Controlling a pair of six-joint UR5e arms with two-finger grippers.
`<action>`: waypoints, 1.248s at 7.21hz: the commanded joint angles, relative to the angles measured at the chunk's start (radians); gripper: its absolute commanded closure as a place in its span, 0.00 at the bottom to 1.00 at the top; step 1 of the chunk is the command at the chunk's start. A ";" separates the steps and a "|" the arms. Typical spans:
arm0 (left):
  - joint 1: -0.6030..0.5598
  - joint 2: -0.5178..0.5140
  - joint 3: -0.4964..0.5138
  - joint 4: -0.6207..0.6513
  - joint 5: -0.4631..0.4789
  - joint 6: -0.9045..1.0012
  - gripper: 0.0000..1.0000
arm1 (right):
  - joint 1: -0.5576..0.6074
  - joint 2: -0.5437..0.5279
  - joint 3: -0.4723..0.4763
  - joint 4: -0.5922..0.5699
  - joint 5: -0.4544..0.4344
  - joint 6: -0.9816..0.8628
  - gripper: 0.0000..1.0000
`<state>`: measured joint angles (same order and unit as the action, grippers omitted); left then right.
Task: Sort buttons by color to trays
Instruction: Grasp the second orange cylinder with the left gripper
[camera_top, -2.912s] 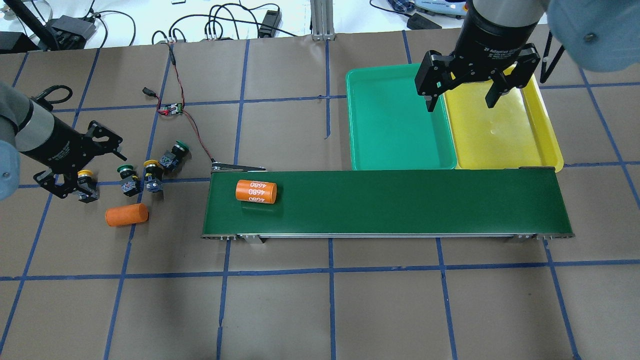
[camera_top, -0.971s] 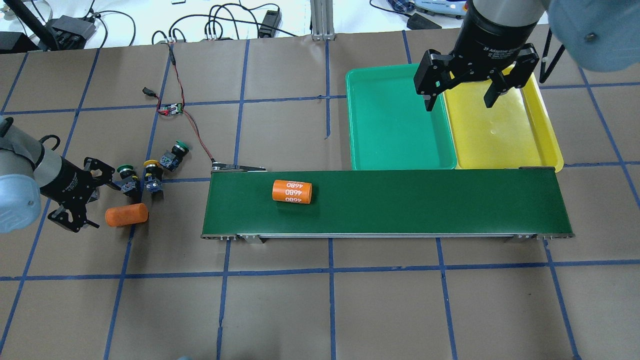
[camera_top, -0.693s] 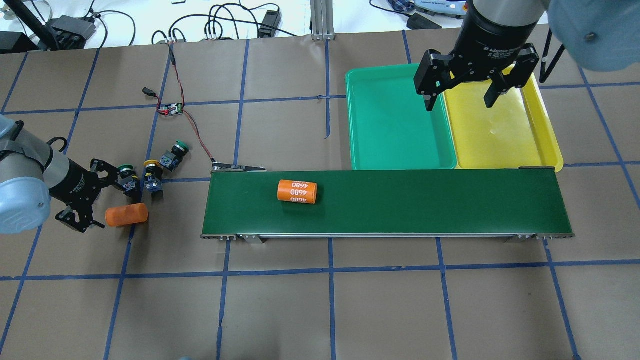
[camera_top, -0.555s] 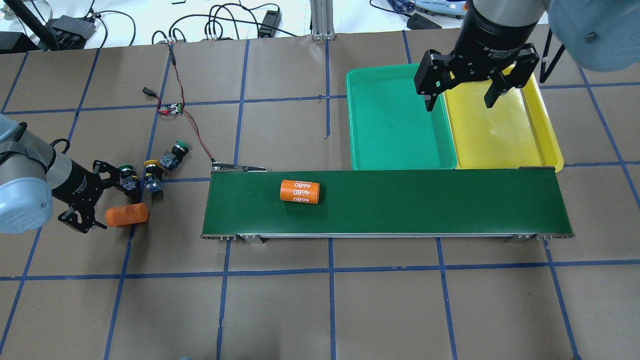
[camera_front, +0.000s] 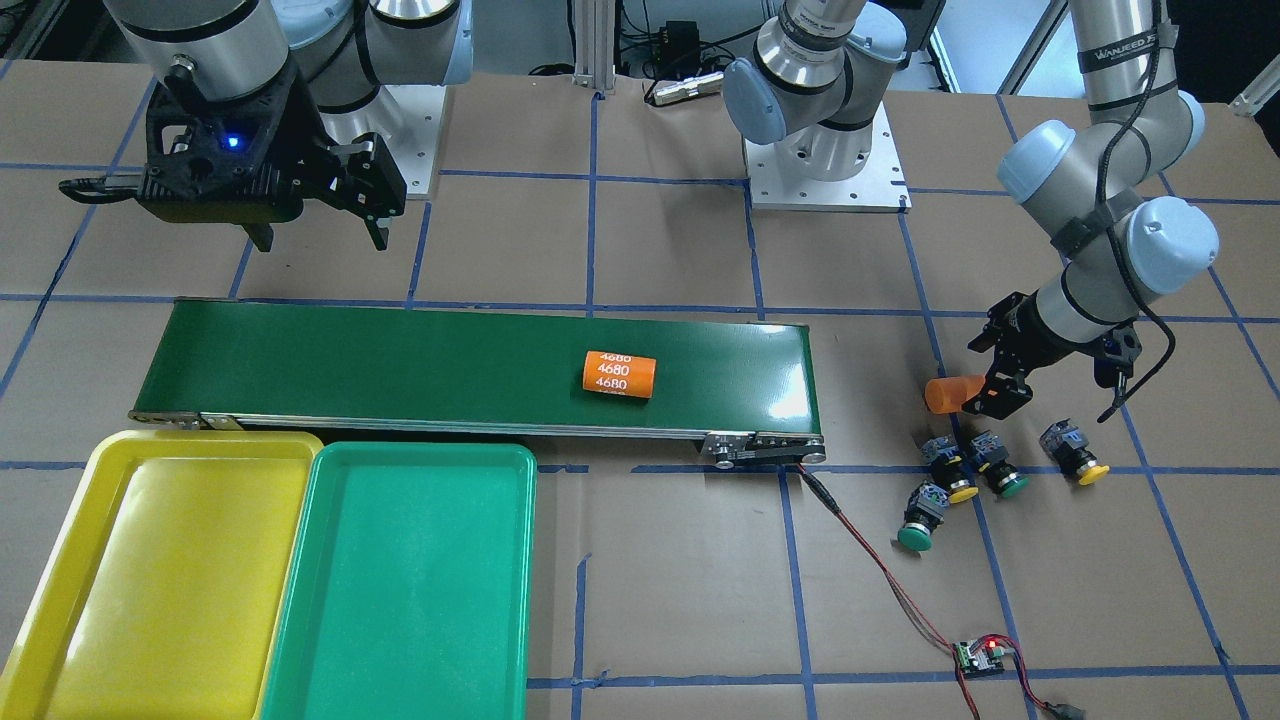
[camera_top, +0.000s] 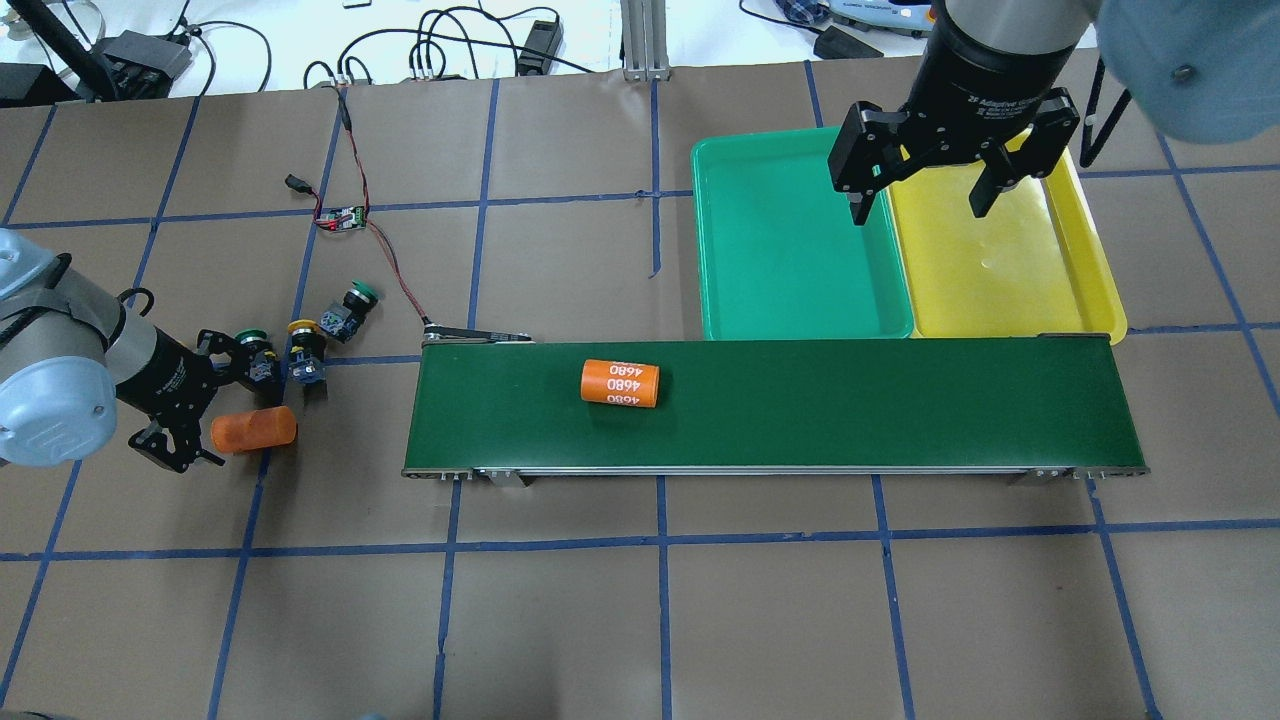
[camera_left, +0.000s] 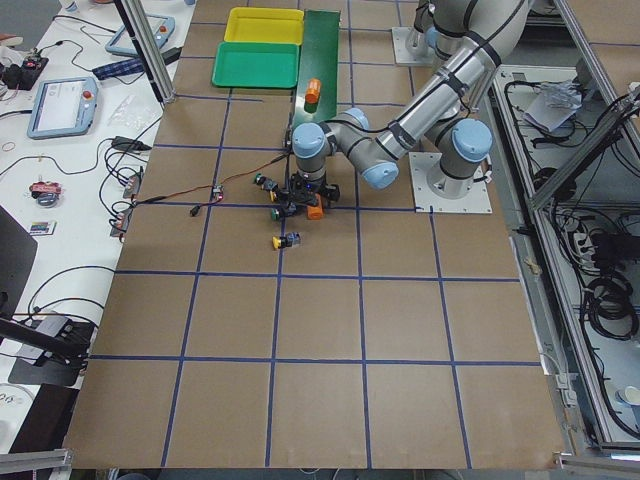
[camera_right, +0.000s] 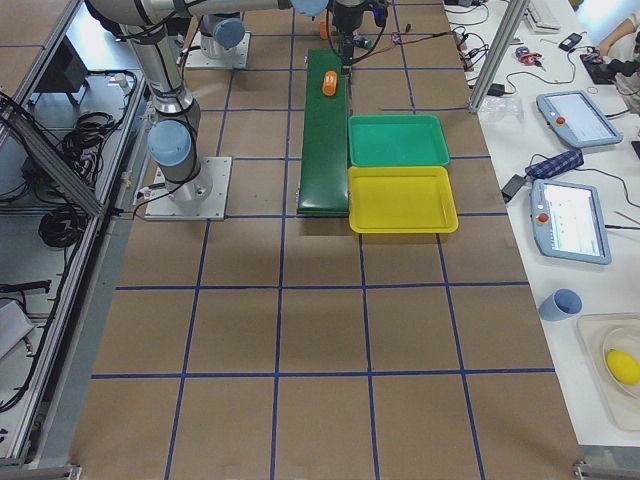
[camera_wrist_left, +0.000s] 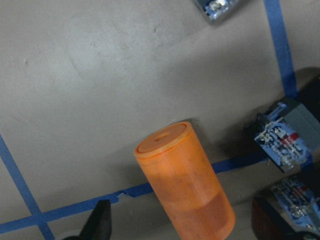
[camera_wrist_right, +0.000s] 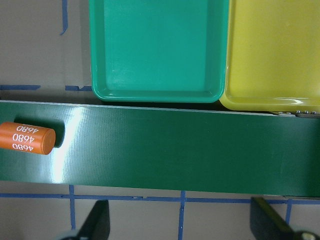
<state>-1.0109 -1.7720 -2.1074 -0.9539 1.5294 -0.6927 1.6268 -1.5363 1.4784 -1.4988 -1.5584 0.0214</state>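
Four buttons lie on the table by the belt's end: a yellow one (camera_front: 1072, 452) apart from the rest, then a green one (camera_top: 254, 350), a yellow one (camera_top: 305, 350) and a green one (camera_top: 350, 305). My left gripper (camera_top: 213, 405) is low and open beside them. Its fingers (camera_wrist_left: 100, 226) straddle the near end of a plain orange cylinder (camera_top: 254, 429). Both the green tray (camera_top: 790, 240) and the yellow tray (camera_top: 1000, 270) are empty. My right gripper (camera_top: 922, 208) hangs open above the seam between the trays, holding nothing.
A long dark-green conveyor belt (camera_top: 850, 400) runs in front of the trays and carries an orange cylinder marked 4680 (camera_top: 620, 383). A small circuit board (camera_top: 342, 217) with red and black wires lies behind the buttons, wired to the belt's end.
My left gripper has left the yellow button it was over and moved to the plain orange cylinder. The 4680 cylinder has travelled right along the belt. The right arm is unchanged.
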 joint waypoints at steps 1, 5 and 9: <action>0.000 -0.010 0.000 -0.002 0.002 0.002 0.00 | 0.001 0.001 0.000 -0.003 0.004 -0.001 0.00; 0.000 -0.030 0.001 0.000 0.011 0.002 0.00 | -0.005 0.001 0.000 -0.006 -0.003 -0.005 0.00; 0.003 -0.034 0.010 -0.002 0.014 0.016 1.00 | -0.001 0.001 0.002 -0.008 0.004 -0.003 0.00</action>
<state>-1.0095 -1.8052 -2.1021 -0.9548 1.5418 -0.6823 1.6243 -1.5350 1.4796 -1.5058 -1.5560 0.0190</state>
